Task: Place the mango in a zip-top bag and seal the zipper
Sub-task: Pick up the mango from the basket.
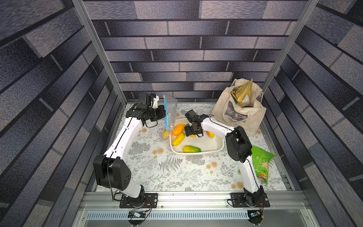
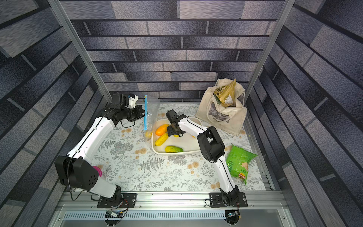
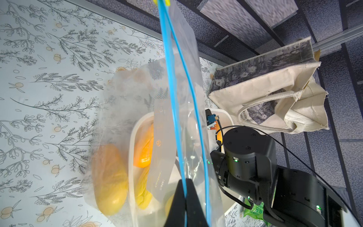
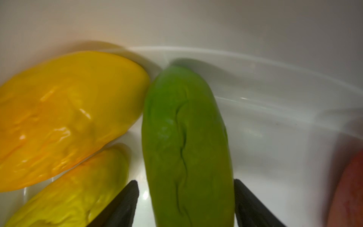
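Note:
My left gripper [image 3: 184, 181] is shut on the zipper [image 3: 169, 78], the blue strip of the clear zip-top bag [image 3: 182, 88]. The bag [image 1: 171, 112] hangs upright beside the white tray [image 1: 196, 153], its mouth slightly parted. A yellow mango [image 1: 165, 134] lies at the bag's bottom [image 3: 110, 176]. Several more mangoes lie in the tray, among them an orange one [image 1: 178, 129] and a yellow one [image 1: 178, 139]. My right gripper [image 4: 186, 184] is down in the tray, open, with its fingers either side of a green mango [image 4: 186, 137]; a gap shows on one side.
A beige canvas tote [image 1: 238, 110] with a packet inside stands at the back right. A green snack packet [image 1: 261, 163] lies to the right of my right arm's elbow. A yellow-green mango [image 1: 192, 149] rests by the tray's near wall. Metal frame posts flank the table.

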Motion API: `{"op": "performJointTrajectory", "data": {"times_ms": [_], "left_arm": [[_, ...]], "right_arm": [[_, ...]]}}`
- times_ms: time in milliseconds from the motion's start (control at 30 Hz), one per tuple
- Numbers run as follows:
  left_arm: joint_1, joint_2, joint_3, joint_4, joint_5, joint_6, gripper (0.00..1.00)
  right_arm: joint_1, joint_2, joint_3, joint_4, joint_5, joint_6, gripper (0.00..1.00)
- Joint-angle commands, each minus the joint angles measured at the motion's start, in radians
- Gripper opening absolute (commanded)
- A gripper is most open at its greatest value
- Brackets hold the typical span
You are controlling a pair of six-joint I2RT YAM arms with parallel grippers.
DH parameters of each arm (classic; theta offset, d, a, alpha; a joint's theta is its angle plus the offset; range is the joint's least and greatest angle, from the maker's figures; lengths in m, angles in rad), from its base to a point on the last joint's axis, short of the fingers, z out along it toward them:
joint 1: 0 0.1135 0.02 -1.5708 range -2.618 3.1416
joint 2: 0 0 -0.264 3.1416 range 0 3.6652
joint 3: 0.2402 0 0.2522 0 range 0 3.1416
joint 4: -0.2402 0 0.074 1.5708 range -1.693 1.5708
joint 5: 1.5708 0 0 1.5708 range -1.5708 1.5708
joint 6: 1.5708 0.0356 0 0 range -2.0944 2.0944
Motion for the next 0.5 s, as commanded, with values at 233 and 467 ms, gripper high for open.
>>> {"op": "performJointTrajectory", "data": {"times_ms": [233,467], "left_arm": [[-0.019,0.044,0.227,-0.116,-0.007,0.122,0.05],[-0.05,0.123,0.258,-0.169,0.009,0.156,0.0]], "right_arm": [[-0.004,0.02,0.037,-0.043,0.07,-0.006,0.7],[-0.014,-0.04,-0.029,0.056,-0.016,0.0,0.28]]}}
